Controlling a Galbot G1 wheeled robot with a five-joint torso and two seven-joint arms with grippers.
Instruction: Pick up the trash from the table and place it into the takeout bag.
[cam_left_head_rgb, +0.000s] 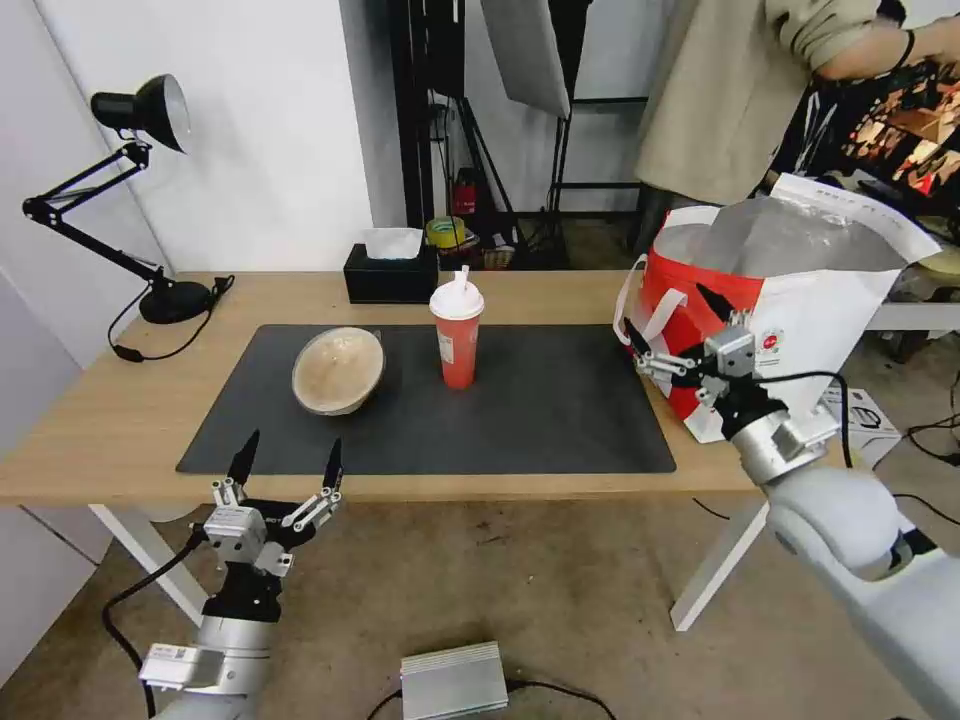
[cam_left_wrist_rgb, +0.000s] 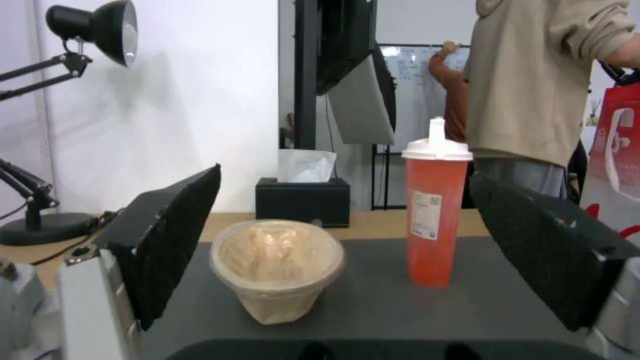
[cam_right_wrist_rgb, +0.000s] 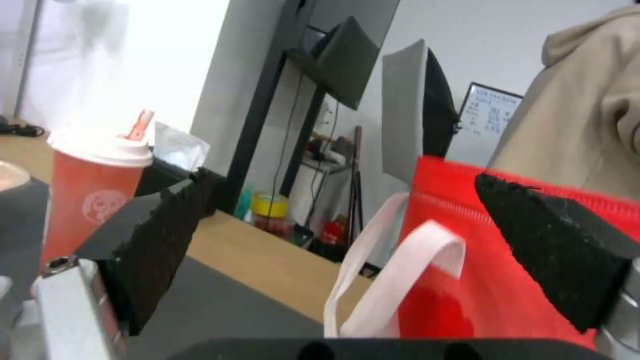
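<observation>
Listing left to right, we log: left gripper, jaws spread wide, empty, at the table edge; beige bowl and cup on the mat; right gripper, spread, empty, beside the bag.

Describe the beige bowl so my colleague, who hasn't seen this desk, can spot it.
On the wooden table lies a dark mat. The beige bowl sits on the mat's left part, standing upright, left of the red cup. Unlike the cup and the black tissue box behind, it is round, pale and lidless.
</observation>
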